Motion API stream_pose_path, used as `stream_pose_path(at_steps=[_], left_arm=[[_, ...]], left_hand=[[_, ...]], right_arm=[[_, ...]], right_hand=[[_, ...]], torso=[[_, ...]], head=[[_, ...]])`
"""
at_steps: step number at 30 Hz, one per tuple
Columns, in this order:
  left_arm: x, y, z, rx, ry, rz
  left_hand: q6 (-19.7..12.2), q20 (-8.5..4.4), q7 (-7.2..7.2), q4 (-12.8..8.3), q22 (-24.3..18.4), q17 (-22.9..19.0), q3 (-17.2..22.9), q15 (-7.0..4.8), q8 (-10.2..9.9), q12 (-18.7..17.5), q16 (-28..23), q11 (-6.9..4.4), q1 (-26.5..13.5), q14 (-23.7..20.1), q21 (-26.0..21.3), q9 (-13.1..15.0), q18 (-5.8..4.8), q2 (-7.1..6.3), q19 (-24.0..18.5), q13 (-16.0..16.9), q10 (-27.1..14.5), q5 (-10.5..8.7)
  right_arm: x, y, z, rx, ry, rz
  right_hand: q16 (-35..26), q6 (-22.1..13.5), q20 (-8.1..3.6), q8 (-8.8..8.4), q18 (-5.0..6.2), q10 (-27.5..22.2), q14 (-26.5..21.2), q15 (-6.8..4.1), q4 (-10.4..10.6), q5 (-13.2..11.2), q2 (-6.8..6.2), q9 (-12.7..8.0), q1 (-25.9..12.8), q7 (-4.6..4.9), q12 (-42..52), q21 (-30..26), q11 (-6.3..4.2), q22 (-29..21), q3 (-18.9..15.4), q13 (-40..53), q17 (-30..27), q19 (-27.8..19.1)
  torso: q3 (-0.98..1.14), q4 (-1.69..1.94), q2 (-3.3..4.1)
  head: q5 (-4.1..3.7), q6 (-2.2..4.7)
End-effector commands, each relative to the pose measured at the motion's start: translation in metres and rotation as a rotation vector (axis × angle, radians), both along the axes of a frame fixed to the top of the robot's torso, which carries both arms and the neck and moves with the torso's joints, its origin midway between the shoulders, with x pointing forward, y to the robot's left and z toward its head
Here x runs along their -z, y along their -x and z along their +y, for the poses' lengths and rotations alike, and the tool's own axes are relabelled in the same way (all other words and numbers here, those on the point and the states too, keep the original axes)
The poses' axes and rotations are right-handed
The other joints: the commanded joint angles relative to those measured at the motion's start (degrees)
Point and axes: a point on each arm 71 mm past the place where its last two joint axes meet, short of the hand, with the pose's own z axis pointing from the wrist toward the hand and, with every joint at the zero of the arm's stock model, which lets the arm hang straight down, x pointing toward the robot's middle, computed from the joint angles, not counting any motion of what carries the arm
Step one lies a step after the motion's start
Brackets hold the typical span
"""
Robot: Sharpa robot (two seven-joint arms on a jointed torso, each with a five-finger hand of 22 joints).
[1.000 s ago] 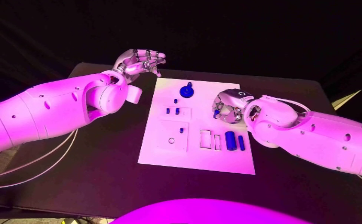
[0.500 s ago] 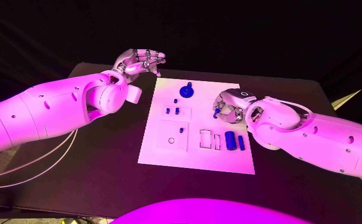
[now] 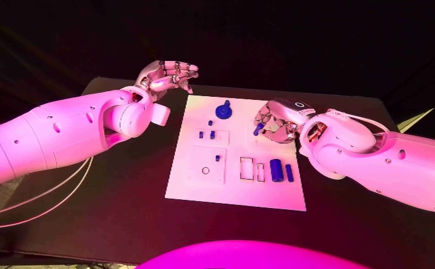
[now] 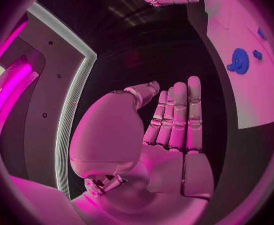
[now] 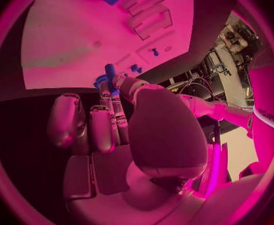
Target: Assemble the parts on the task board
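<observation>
While the right hand (image 3: 279, 122) pinches a small blue part (image 3: 258, 129) above the task board (image 3: 237, 187), the left hand (image 3: 165, 75) hovers empty, fingers loosely apart.

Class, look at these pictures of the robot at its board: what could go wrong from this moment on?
1. The right hand pinches a small blue part by its fingertips alone, above the board; it may slip and fall.
2. A dropped part could knock the loose cylinders lying below it.
3. The left hand hovers off the board, so it likely cannot catch anything.
</observation>
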Motion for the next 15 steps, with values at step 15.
stream_pose_path(at_steps=[15], left_arm=[[0.0,-0.002,-0.006,0.012,0.005,-0.002]], left_hand=[[-0.67,0.31,0.29,0.49,-0.64,-0.78,-2.19,0.13,1.21,0.88,-0.6,-0.09,0.42,-0.52,-0.51,-0.01,0.3,0.0,0.89,-0.66,-0.89,-0.23]], right_arm=[[0.006,0.055,0.092,-0.266,-0.071,-0.008]], right_hand=[[0.67,1.33,-0.35,3.45,-1.26,4.99,2.36,-0.3,-1.47,0.74,1.64,2.79,-1.72,-0.16,0.91,1.03,-1.33,8.74,3.15,1.42,0.13,3.14]], torso=[[-0.05,0.25,0.08]], head=[[1.81,0.01]])
